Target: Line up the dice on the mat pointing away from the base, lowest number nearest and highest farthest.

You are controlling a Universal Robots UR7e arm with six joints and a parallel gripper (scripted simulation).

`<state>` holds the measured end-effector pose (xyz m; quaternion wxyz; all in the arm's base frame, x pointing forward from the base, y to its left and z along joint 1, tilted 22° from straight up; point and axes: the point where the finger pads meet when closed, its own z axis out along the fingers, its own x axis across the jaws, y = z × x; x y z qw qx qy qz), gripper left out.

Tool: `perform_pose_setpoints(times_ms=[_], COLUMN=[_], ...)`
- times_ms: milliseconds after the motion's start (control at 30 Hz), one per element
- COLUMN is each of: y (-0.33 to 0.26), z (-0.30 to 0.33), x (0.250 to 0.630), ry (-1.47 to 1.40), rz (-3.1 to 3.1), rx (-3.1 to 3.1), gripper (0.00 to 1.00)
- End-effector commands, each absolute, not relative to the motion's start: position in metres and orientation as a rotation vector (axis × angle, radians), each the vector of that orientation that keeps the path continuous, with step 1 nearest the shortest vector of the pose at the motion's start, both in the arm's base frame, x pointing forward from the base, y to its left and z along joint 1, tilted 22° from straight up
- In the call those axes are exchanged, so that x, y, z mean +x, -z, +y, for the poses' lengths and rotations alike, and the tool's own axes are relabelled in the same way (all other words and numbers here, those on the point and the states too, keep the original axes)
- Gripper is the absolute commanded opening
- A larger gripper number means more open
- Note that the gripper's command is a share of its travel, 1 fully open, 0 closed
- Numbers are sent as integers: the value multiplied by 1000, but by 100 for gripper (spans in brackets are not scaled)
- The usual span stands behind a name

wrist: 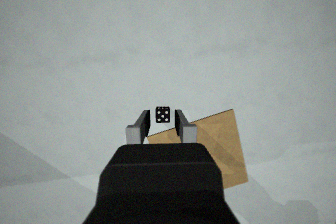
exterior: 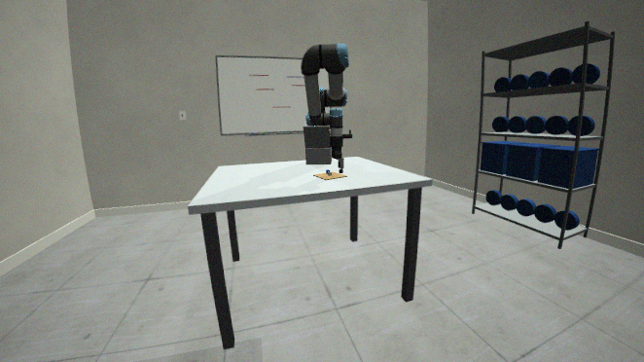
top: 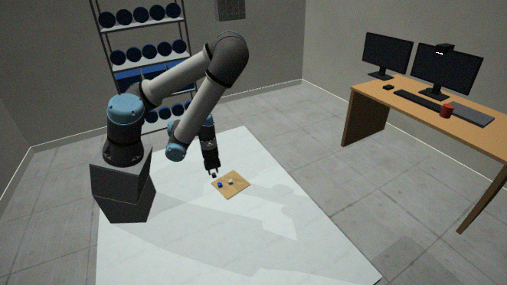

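A tan mat [top: 231, 185] lies flat on the white table; it also shows in the wrist view [wrist: 214, 150] and in the exterior view [exterior: 330, 175]. A blue die [top: 220, 185] and a white die [top: 230, 181] rest on it, side by side. A black die [top: 213, 175] lies on the table just off the mat's corner on the base side. In the wrist view the black die [wrist: 162, 115] shows five pips. My gripper [wrist: 162, 117] is open, pointing straight down, just above the black die. There are gaps between the fingers and the die on both sides.
The robot's base pedestal [top: 122, 182] stands at the table's left end, close to the mat. A shelf with blue rolls [top: 142, 44] is behind the arm. A desk with monitors [top: 429, 94] stands far right, off the table.
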<state>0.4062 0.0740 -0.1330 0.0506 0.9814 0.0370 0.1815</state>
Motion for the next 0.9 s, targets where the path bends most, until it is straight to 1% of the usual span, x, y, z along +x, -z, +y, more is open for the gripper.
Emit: perform_pose_setpoints(times_ms=[0, 867], y=[133, 135], z=[74, 74], x=[406, 408], ry=[-554, -554], rz=[113, 113], rx=[2987, 2987], gripper=[70, 70])
